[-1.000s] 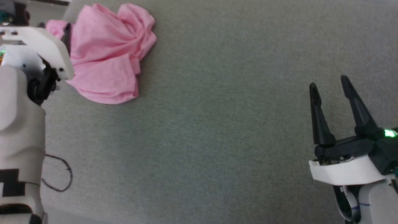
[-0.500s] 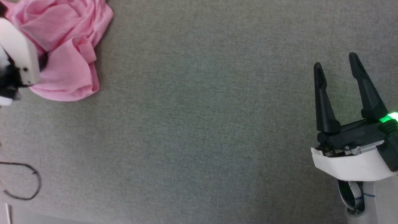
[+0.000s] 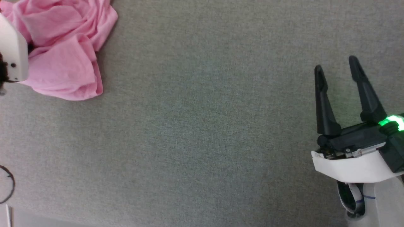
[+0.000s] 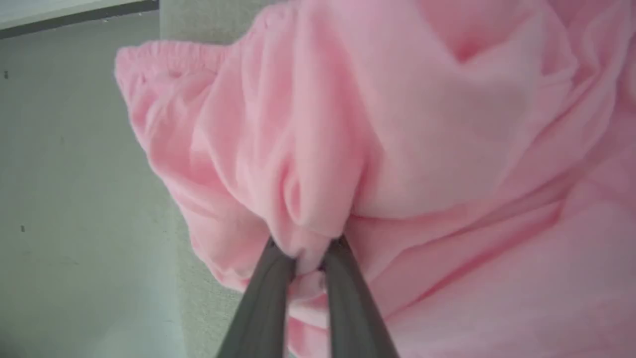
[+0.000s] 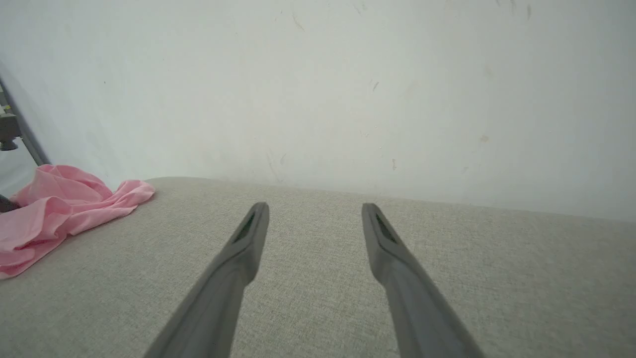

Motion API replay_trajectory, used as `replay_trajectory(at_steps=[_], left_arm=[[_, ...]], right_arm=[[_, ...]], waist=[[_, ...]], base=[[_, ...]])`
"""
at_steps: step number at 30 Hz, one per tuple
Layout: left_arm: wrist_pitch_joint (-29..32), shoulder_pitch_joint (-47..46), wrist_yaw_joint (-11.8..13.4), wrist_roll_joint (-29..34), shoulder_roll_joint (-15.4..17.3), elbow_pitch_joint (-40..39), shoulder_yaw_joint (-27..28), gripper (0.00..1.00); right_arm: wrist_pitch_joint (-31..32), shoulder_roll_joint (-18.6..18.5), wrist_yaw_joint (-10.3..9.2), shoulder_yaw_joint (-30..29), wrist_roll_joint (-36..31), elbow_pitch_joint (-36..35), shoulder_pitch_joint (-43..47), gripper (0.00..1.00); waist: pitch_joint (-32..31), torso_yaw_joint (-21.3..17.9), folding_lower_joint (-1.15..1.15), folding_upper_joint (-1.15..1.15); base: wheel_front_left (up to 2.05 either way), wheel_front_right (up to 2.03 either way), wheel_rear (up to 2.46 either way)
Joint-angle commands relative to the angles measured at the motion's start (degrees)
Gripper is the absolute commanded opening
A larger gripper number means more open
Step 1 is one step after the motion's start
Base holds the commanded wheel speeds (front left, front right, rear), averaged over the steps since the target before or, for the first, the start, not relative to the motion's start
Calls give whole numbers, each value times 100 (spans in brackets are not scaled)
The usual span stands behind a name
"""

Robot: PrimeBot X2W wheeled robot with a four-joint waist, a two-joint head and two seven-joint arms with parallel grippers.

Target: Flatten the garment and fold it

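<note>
Left pincer (image 4: pixel 305 243) clenched on the pink shorts (image 4: pixel 437 149): its two dark fingers (image 4: pixel 268 298) nearly meet, with a bunched fold of the thin cloth pinched between the tips. The rest of the crumpled shorts spreads ahead of this pincer and off to its right. The gathered elastic waistband (image 4: pixel 164 49) lies beyond the tips, up and to the left. Just left of the fingers the grey woven surface (image 4: pixel 198 308) stops at a straight edge, with pale floor (image 4: pixel 74 199) past it (the waistband crosses that edge line in the wrist view; whether it overhangs or is lifted cannot be told).

The right pincer (image 3: pixel 335 63) is released, fingers spread wide with nothing between them, over bare grey surface. The shorts sit far to its left, well apart, and a broad open stretch of cloth-covered surface lies between the two pincers. Ahead of the right pincer the surface runs to a rounded far edge against a pale wall (image 5: pixel 348 74). A black cable loop (image 3: pixel 8 186) lies well behind the left arm's white wrist housing (image 3: pixel 11 53), near the surface's near edge.
</note>
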Motion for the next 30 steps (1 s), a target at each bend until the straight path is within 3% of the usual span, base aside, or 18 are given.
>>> replay_trajectory(at_steps=[1, 8, 16, 23, 30], left_arm=[[-154, -60, 4, -13, 151, -136, -91, 0], [-817, -530, 4, -2, 480, -1081, -832, 0], [-1086, -1370, 4, -53, 534, -2267, -1779, 0], [-1155, -1959, 3, -150, 50, -2878, -2667, 0], [-1548, -1852, 3, -540, -623, -2826, -3440, 0]], right_arm=[[-26, 29, -11, -27, 58, 70, 98, 100], [-26, 114, -11, -132, 166, 328, 473, 100], [-26, 131, -11, -179, 471, 438, 732, 100], [-26, 132, -11, -192, 689, 459, 868, 100], [-26, 133, -11, -225, 835, 477, 948, 100]], waist=[[-525, -41, -1, 0], [-1299, -148, -1, 0], [-1842, -642, -1, 0], [-2049, -1370, -1, 0], [-2088, -2138, -1, 0]], base=[[0, 0, 0], [0, 0, 0], [0, 0, 0], [0, 0, 0], [0, 0, 0]])
